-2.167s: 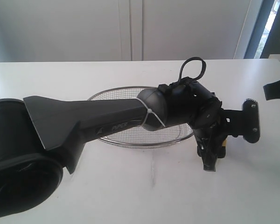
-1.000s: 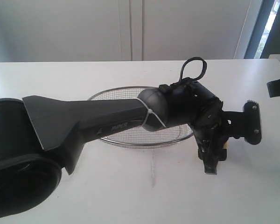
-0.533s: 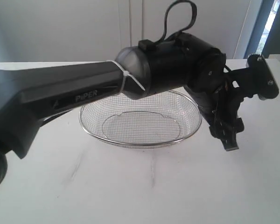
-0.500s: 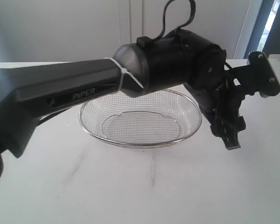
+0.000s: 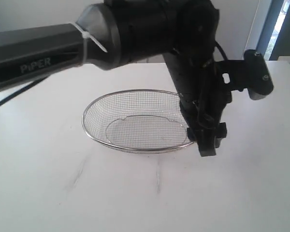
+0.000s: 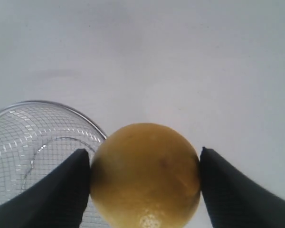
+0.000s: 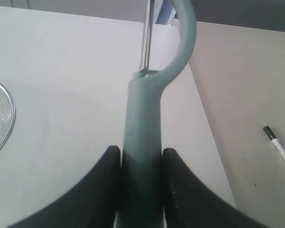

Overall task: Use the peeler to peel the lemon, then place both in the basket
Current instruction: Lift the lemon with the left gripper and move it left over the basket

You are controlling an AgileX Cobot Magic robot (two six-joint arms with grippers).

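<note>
In the left wrist view the yellow lemon [image 6: 145, 183] sits squeezed between two black fingers [image 6: 61, 187], so my left gripper [image 6: 143, 156] is shut on it, held in the air beside the rim of the wire basket [image 6: 35, 137]. From outside, that gripper [image 5: 207, 140] hangs at the right rim of the basket [image 5: 94, 137]; the lemon is hidden there by the arm. My right gripper [image 7: 141, 153] is shut on the handle of the pale teal peeler [image 7: 143, 111], whose hooked head and metal blade point away from it.
The left arm's thick black links [image 5: 135, 29] reach across above the basket. In the right wrist view the white table ends at an edge [image 7: 206, 118], with a pen [image 7: 278, 145] on the beige surface beyond it.
The left arm has risen and swung left. Its gripper has come from low at the right of the basket up to the basket's right rim. The basket's inside now shows.
</note>
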